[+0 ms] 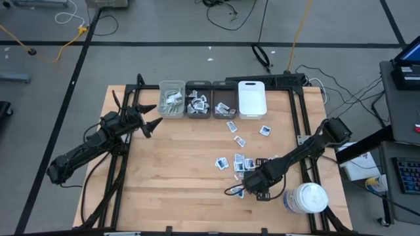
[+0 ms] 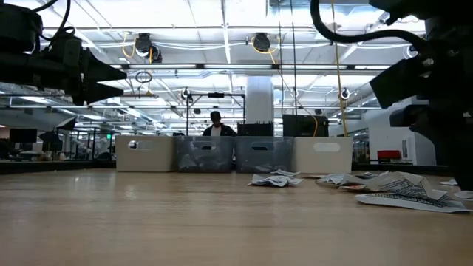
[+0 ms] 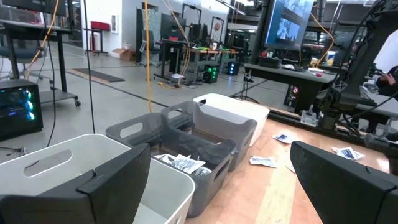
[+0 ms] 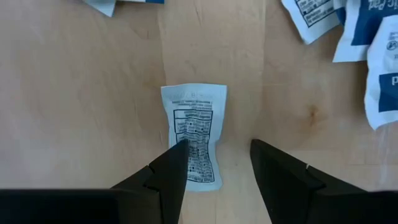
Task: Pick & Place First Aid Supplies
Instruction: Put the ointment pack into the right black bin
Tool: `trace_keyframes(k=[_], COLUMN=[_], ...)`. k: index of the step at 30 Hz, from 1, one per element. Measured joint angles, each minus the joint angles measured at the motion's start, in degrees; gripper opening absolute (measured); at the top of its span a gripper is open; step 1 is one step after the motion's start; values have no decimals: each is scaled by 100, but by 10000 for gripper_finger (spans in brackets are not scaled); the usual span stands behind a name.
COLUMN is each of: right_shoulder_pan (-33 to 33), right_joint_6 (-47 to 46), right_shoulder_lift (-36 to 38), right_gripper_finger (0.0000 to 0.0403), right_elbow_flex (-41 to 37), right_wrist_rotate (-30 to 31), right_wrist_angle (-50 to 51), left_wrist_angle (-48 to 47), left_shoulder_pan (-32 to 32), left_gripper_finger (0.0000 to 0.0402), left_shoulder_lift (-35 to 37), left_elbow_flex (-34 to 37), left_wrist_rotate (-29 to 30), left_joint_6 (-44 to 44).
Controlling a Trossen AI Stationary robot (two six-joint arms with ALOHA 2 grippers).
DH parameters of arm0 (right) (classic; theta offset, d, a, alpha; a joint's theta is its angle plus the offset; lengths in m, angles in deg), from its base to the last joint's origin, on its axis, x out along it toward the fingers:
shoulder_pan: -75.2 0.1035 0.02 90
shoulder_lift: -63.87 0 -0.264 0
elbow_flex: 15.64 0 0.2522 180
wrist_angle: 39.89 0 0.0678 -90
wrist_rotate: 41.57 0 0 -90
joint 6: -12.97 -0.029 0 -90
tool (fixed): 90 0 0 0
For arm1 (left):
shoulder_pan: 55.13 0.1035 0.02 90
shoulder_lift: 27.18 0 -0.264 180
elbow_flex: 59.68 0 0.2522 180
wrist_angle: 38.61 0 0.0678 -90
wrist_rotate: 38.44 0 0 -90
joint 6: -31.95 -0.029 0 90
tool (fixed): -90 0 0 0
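Small flat white sachets with dark or blue print lie scattered on the wooden table (image 1: pixel 236 160), and more fill the bins at the far edge. My right gripper (image 4: pixel 219 163) is open and points straight down over one white sachet with black print (image 4: pixel 194 124), near the table's near right side (image 1: pixel 246 185). One finger (image 4: pixel 169 171) covers the sachet's near corner; the other stands beside it over bare wood. My left gripper (image 1: pixel 149 118) hangs open in the air at the table's left, facing the bins (image 3: pixel 217 186). My right gripper comes from above, pointing down, with one fingertip (image 4: pixel 177 155) over the printed end of the flat-lying sachet (image 4: pixel 198 149). Whether that fingertip touches the sachet I cannot tell. The sachet lies flat on the wood.
A row of small bins stands along the far edge: a pale one (image 1: pixel 172 98), two grey ones (image 1: pixel 198 101) (image 1: pixel 223 105) and a white one (image 1: pixel 252 98). A large white round jar (image 1: pixel 307 198) sits just right of my right gripper. Bare wood spreads across the table's middle and left.
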Motion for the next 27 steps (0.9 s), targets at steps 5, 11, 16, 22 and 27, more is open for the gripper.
trace_keyframes(k=[5, 11, 16, 22, 27], right_shoulder_pan=[-2, -9, -7, -7, -97], right_joint_6=[106, 156, 298, 287, 263], right_shoulder_lift=[-134, -141, -148, -125, 126], right_gripper_finger=[160, 79, 9, 3, 2], right_elbow_flex=[-62, -75, -76, -78, 78], right_wrist_rotate=[17, 44, 11, 10, -24], right_wrist_angle=[-164, -223, -262, -267, 137], left_wrist_angle=[0, 0, 0, 0, 0], left_shoulder_pan=[2, 0, 2, 2, 2], left_gripper_finger=[392, 392, 392, 392, 392], left_shoulder_lift=[0, 0, 0, 0, 0], left_elbow_flex=[0, 0, 0, 0, -2], left_wrist_rotate=[-1, 0, 0, 1, -1], left_joint_6=[0, 0, 0, 0, 0])
